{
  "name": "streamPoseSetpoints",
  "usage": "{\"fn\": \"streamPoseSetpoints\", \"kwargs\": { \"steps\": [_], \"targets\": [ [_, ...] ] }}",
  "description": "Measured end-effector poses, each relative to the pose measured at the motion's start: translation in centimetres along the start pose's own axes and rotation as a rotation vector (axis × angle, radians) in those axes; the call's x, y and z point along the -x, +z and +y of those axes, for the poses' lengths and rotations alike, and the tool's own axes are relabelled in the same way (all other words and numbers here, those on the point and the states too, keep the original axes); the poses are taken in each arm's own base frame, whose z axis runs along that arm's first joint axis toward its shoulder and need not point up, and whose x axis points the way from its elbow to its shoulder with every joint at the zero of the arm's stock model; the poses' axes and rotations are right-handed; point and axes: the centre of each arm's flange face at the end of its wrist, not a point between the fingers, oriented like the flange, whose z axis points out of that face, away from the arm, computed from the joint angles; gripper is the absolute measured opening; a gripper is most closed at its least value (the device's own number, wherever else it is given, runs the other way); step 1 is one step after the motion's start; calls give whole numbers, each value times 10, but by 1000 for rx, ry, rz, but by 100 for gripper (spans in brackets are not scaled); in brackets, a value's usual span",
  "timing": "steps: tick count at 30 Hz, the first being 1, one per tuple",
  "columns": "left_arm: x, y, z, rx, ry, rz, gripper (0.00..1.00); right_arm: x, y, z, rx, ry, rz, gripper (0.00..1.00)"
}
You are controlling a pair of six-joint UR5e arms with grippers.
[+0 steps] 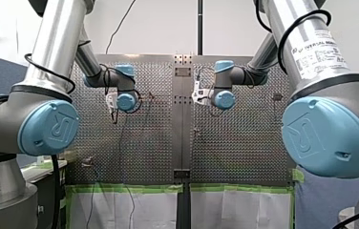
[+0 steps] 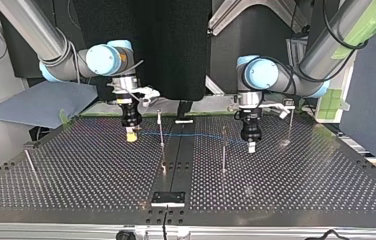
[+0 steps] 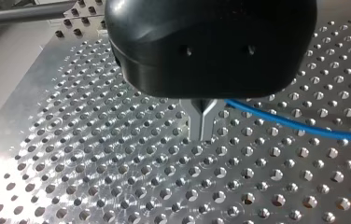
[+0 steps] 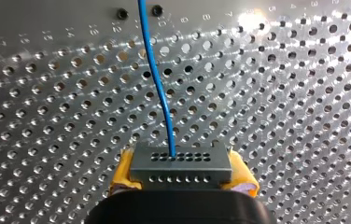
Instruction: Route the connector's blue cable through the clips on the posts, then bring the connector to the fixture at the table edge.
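In the right wrist view my right gripper [image 4: 183,179] has its yellow pads [image 4: 124,170] shut on the grey connector [image 4: 181,163]. The blue cable [image 4: 157,79] leaves the connector and runs ahead over the perforated plate. At the top view's left this gripper [image 2: 132,136] hangs just above the table. From it the blue cable [image 2: 196,135] stretches past a post [image 2: 161,129] to my left gripper [image 2: 251,147]. In the left wrist view the metal fingers [image 3: 205,123] are pressed together on the blue cable [image 3: 295,123], which leads off to one side.
More thin posts stand on the plate: one [image 2: 223,150] by my left gripper, one [image 2: 290,125] farther right, one [image 2: 29,161] at the far left. A dark fixture [image 2: 168,198] sits at the near table edge. A metal strip [image 1: 182,124] runs down the table's middle.
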Motion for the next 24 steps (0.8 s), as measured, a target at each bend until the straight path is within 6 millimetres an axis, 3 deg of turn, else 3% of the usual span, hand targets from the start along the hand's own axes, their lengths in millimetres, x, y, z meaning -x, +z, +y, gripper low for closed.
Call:
{"fn": "streamPoseSetpoints", "kwargs": {
  "steps": [24],
  "targets": [
    [-4,-2,4,-11,-44,-6,0,0,1,1,-6,-2,-12,0]
  ]
}}
